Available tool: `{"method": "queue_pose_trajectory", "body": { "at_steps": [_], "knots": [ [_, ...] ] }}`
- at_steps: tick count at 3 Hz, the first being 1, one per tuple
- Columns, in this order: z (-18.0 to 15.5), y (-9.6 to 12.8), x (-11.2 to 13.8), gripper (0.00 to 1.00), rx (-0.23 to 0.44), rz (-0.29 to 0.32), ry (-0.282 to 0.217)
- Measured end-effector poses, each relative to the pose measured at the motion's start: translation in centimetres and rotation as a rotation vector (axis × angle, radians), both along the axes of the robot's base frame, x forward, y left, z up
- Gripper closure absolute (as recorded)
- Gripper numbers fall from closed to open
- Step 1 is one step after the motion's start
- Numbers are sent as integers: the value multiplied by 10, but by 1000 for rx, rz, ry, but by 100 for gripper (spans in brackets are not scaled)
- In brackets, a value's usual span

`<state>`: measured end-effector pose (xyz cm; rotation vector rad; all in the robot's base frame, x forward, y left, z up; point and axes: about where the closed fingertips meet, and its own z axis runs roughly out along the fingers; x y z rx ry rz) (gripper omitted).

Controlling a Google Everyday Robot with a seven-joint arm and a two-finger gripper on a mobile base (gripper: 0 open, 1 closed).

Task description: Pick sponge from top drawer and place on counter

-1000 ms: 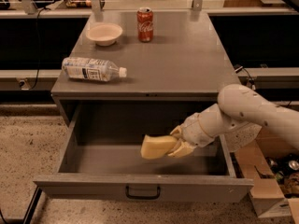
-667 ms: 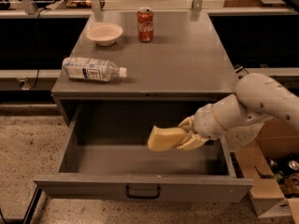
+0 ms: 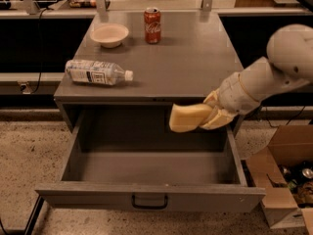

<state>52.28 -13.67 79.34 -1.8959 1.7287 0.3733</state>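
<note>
gripper: I see it over the top drawer's R side, arm coming in from R, clamped on sponge's R end.
sponge: in the air, off the drawer floor, just in front of counter's front edge.
top drawer: pulled fully out.
counter: plastic bottle lying at L; bowl and soda can at back.
floor, R: open cardboard box.
</note>
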Motion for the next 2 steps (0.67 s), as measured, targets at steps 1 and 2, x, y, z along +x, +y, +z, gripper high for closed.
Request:
{"method": "queue_pose_trajectory", "body": {
  "at_steps": [1,2],
  "knots": [
    [41,-24,32,100,-165,-56,-40],
    [76,-45,65,100,-276,-102,-60]
  ]
}}
